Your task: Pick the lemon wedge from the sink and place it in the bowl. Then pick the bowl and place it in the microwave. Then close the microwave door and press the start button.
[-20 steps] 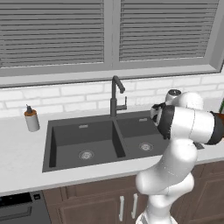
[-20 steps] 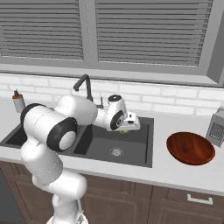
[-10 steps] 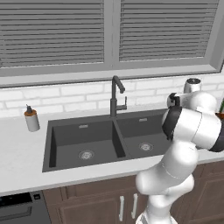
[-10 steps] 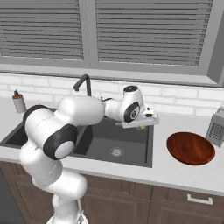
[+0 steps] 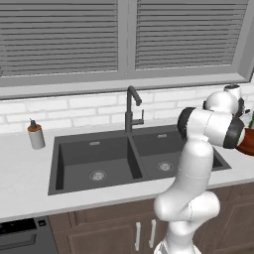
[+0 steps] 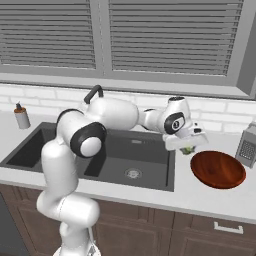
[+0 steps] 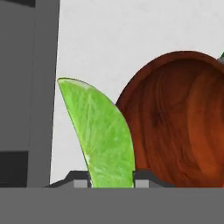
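Observation:
My gripper [image 6: 188, 148] is shut on the lemon wedge [image 6: 187, 149], a small yellow-green slice hanging above the counter just right of the sink [image 6: 120, 155]. In the hand view the lemon wedge [image 7: 103, 135] stands up between my two fingertips [image 7: 78, 178], with the gripper [image 7: 111, 180] over the white counter beside the bowl's rim. The reddish-brown bowl [image 6: 218, 169] rests on the counter a little to the right of the wedge. The bowl [image 7: 179, 118] is glossy and holds nothing. The microwave is out of view.
A black faucet [image 5: 131, 106] rises behind the double sink [image 5: 99, 158]. A soap bottle [image 5: 35, 134] stands on the counter at the far left. A steel grater [image 6: 247, 146] stands right of the bowl. Window blinds span the back wall.
The arm has swung right, carrying the lemon wedge from above the right sink basin out over the counter toward the bowl. The grip has stayed the same.

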